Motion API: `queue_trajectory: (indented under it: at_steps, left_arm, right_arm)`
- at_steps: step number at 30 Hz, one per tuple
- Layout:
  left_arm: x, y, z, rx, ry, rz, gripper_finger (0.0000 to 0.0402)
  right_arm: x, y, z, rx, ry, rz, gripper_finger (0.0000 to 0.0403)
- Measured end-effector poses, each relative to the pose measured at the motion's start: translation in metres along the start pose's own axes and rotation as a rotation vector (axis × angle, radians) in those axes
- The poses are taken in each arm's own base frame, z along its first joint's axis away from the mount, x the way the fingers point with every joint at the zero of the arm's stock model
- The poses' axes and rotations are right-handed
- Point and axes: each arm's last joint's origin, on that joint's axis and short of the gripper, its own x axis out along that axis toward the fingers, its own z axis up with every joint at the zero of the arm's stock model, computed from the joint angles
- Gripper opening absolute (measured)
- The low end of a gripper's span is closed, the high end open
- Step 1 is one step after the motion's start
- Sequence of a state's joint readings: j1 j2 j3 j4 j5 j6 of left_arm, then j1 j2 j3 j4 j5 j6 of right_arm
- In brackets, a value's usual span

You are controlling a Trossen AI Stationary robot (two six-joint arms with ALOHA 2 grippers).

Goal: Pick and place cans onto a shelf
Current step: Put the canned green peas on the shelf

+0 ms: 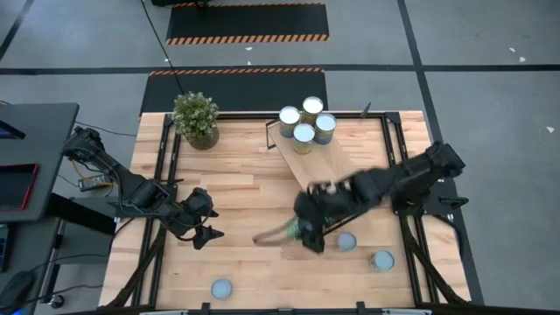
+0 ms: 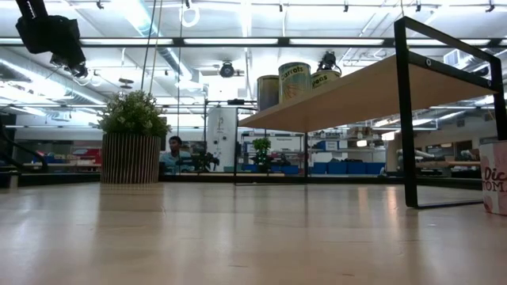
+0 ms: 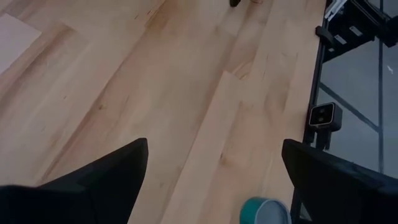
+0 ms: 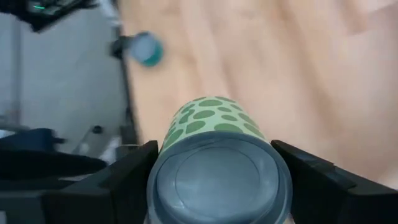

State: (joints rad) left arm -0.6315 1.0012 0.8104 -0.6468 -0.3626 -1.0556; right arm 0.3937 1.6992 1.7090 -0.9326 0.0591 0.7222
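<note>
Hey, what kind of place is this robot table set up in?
Probably a robotics lab or industrial workshop: hazard-striped floor mats beyond the table, long ceiling strip lights over an open hall, and rows of blue bins in the background.

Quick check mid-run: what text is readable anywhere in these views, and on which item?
"carrots": yellow-labelled metal can on the light-wood shelf.
"peas": cream-labelled can beside it.
"Dic" over "OM", cut off: white can at the frame's edge.
Green-spotted can in the right pincer: no text visible.
</note>
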Motion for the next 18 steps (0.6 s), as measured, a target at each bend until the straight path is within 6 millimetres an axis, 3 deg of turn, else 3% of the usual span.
queue_trajectory:
  at_steps: [7, 12, 18]
  left_arm:
    - [0.000, 0.000, 0.000, -0.033, -0.009, 0.005, 0.0375]
    - [0.000, 0.000, 0.000, -0.034, -0.009, 0.005, 0.0375]
    - [0.000, 0.000, 0.000, -0.039, -0.009, 0.006, 0.0375]
  right_arm:
    - [-0.033, -0.090, 0.034, 0.082, 0.171, -0.330, 0.0302]
    - [-0.058, -0.145, 0.040, 0.147, 0.176, -0.393, 0.0300]
    - [-0.080, -0.193, 0.034, 0.262, 0.140, -0.470, 0.0299]
